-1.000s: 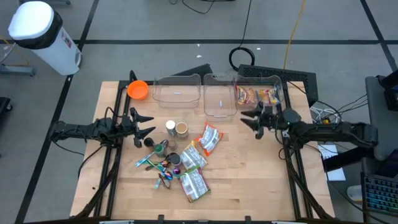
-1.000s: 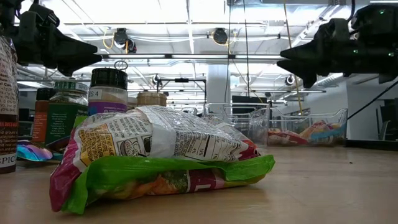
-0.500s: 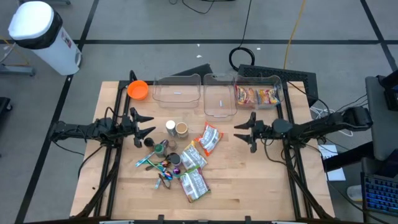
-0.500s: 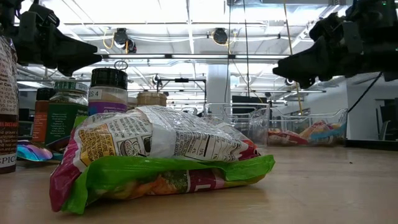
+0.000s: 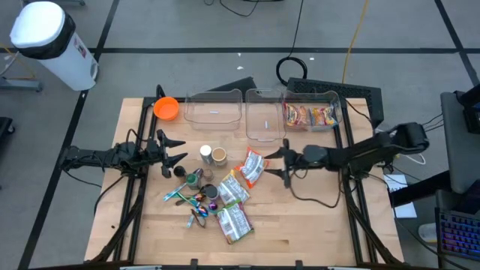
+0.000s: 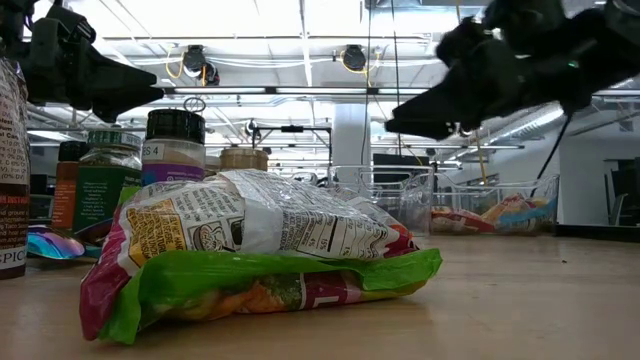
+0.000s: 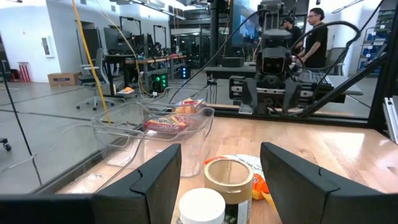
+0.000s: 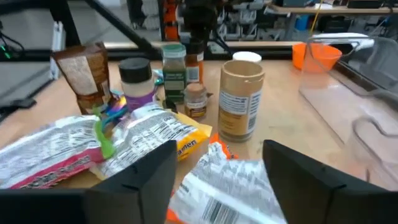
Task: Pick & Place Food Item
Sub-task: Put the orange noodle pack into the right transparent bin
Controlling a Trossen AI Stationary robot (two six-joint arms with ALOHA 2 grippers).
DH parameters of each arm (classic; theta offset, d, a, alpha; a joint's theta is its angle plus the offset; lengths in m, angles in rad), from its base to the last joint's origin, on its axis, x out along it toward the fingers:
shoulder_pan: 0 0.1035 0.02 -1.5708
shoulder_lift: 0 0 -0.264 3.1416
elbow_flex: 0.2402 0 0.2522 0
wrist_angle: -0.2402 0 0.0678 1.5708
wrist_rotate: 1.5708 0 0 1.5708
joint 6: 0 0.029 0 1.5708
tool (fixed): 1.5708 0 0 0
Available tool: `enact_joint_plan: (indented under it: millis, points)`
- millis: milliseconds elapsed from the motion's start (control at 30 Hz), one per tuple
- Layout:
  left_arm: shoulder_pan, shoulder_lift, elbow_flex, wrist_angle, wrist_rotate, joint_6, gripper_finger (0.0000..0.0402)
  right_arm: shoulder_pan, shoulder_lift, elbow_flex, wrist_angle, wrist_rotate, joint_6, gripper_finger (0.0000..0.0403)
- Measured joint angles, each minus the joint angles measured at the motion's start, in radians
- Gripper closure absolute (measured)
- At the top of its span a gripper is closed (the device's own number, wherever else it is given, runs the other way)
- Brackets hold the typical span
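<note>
Wooden tabletop (image 5: 315,217), cluttered at centre with jars and snack bags. Right gripper (image 5: 285,161) hovers just beside the orange-and-silver crinkled foil food packet (image 5: 254,166), fingers spread wide, nothing held. Left gripper (image 5: 172,150) waits near the tan cardboard canister (image 5: 219,156), fingers parted and empty. Two packets already lie in the clear plastic bin (image 5: 334,101).

Risks: foil is slick and may slip from the pinch; neighbouring green-edged bags (image 5: 232,191) overlap nearby, so a low approach could drag two; the canister could tip if nudged.
</note>
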Motion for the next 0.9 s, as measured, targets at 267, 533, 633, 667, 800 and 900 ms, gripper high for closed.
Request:
enact_joint_plan:
  millis: [267, 533, 633, 667, 800, 900]
  points:
    - [0.000, 0.000, 0.000, 0.000, 0.000, 0.000, 0.0174, -0.003, 0.165, 0.193, -0.126, 0.000, -0.109, 0.0113]
    - [0.000, 0.000, 0.000, -0.004, 0.000, 0.000, 0.0174, -0.013, 0.332, 0.267, -0.141, 0.000, -0.105, 0.0127]
    - [0.000, 0.000, 0.000, -0.001, 0.000, 0.000, 0.0174, -0.015, 0.372, 0.271, -0.138, 0.000, -0.105, 0.0132]
    - [0.000, 0.000, 0.000, 0.000, 0.000, 0.000, 0.0174, -0.015, 0.385, 0.271, -0.140, 0.000, -0.105, 0.0133]
    - [0.000, 0.000, 0.000, 0.004, 0.000, 0.000, 0.0174, -0.012, 0.398, 0.270, -0.197, -0.003, -0.105, 0.0139]
    - [0.000, 0.000, 0.000, 0.006, 0.000, 0.000, 0.0174, -0.001, 0.382, 0.270, -0.258, -0.003, -0.108, 0.0143]
